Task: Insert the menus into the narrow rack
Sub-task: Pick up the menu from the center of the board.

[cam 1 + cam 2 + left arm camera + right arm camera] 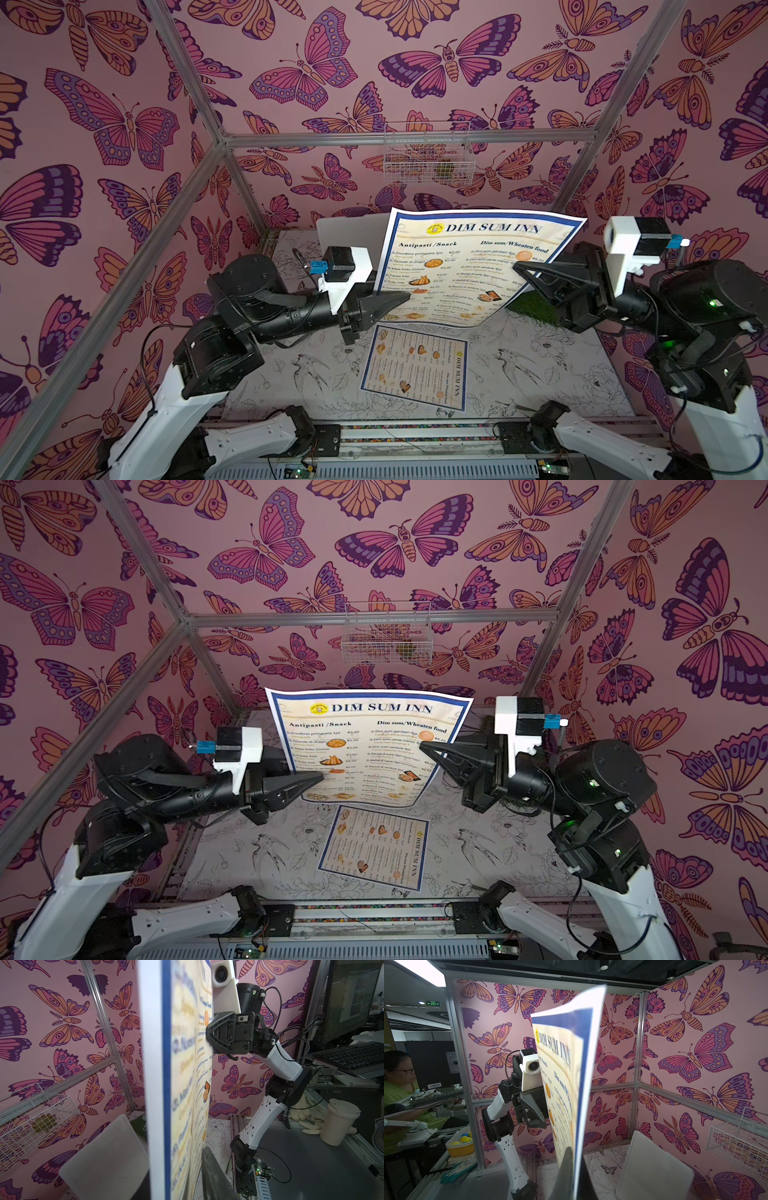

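One menu (469,266) (365,746) stands upright above the table, its "DIM SUM INN" face towards the top cameras. My left gripper (405,297) (318,777) is closing on its left edge. In the left wrist view the sheet (182,1084) slants between the jaws, one finger (212,1167) against the printed face. My right gripper (519,270) (426,748) (575,1159) is shut on the right edge. A second menu (415,368) (374,848) lies flat below. The narrow rack (428,153) (388,636) (35,1118), of white wire, hangs on the back wall.
A white board (345,232) (654,1167) leans at the back of the table, behind the held menu. A green turf patch (532,307) lies under the right arm. Aluminium frame bars (407,139) run along the walls. Something yellow-green (44,1122) sits in the rack.
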Motion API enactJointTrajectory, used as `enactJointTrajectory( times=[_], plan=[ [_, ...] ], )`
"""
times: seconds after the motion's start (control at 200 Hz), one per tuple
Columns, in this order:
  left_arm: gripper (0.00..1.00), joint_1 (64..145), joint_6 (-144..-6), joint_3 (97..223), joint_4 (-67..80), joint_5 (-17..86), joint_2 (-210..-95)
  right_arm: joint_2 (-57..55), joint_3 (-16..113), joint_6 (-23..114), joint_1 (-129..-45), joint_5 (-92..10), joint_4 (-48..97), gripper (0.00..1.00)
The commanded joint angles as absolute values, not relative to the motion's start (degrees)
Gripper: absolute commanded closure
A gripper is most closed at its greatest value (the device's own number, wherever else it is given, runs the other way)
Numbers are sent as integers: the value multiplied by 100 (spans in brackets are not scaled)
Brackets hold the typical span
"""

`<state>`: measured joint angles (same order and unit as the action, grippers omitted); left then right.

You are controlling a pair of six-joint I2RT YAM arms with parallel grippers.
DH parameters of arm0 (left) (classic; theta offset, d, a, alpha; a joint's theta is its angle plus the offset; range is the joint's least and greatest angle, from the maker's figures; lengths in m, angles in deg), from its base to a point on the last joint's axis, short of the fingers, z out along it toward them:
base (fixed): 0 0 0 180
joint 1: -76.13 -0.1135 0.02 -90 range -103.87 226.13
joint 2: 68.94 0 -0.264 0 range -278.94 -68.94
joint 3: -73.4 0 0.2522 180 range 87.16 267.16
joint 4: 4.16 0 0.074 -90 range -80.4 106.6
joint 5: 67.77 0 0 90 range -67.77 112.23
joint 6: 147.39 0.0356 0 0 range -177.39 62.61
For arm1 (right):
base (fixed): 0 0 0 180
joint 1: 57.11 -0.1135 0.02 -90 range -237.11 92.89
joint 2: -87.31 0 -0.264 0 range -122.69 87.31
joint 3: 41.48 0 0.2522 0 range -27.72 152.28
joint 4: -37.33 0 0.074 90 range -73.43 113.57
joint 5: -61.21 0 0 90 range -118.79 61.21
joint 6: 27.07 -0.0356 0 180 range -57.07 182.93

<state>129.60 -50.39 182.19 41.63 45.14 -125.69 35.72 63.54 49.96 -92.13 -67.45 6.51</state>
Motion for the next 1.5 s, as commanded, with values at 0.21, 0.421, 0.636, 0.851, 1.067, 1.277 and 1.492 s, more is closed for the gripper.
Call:
enactJointTrajectory(
  times=[0.21,0.421,0.636,0.851,1.067,1.277,1.492],
  plan=[
    [79,12913,-5045,18384,4349,4720,-12597,3546,6543,5203,-9242,-6773,417,100],
    [90,12919,-5037,18349,4352,4675,-12578,3528,6562,5271,-9236,-6696,310,100],
    [100,12915,-5118,18438,4356,4558,-12650,3528,6386,5353,-9244,-6729,340,66],
    [100,12805,-5498,18835,4245,4402,-12916,3425,5896,5205,-9237,-6737,719,43],
    [100,12312,-5915,19206,4197,4452,-13305,3267,5534,4987,-8991,-7115,1424,41],
    [100,11346,-6814,19220,3475,5326,-13696,3036,5030,3795,-8021,-7621,3161,41],
    [100,10851,-7654,19250,2482,5861,-14454,2502,5040,3343,-7634,-7753,4054,41]
  ],
)
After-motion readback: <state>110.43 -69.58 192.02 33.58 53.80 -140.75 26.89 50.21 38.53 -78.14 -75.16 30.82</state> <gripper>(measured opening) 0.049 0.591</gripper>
